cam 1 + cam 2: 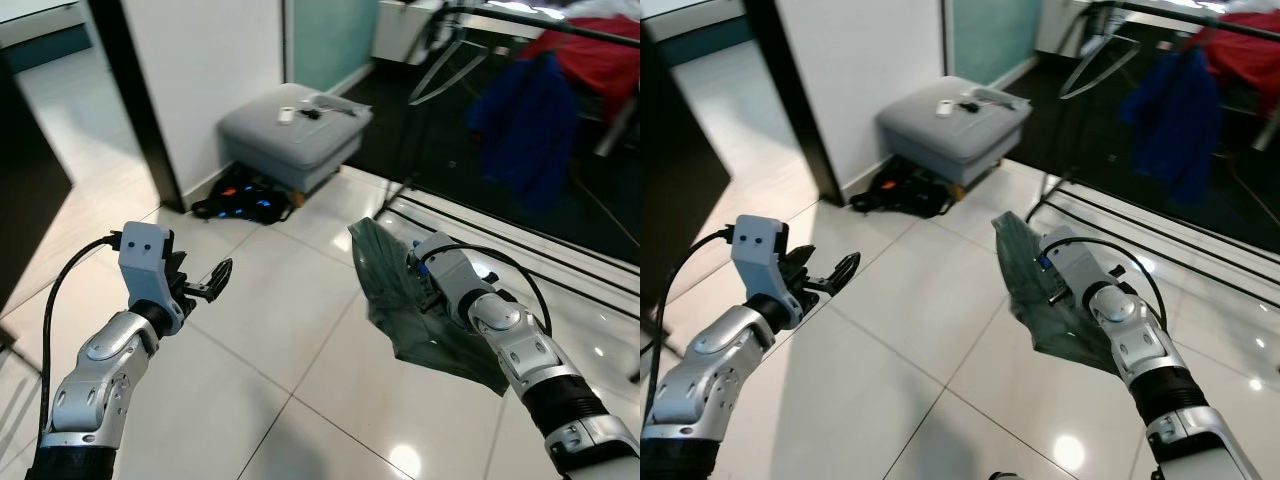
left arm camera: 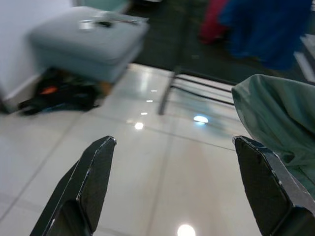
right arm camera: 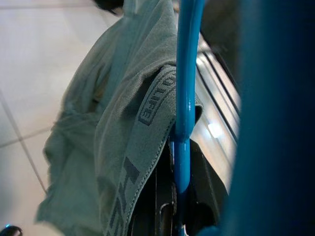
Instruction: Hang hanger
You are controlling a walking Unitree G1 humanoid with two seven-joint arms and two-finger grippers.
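Blue hanger (image 3: pixel 186 88) with grey-green garment (image 1: pixel 420 320) clamped in right tool (image 1: pixel 428 296).

The right claw's (image 1: pixel 428 285) fingertips are hidden behind the grey-green garment (image 1: pixel 400 300) it holds, and the small items (image 1: pixel 310 108) on the grey ottoman (image 1: pixel 290 135) beyond it are too small to identify.

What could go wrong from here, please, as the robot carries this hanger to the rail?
The green garment is on the blue hanger in the right tool, and it may slide off. The rail already holds a blue garment, which the load could snag.
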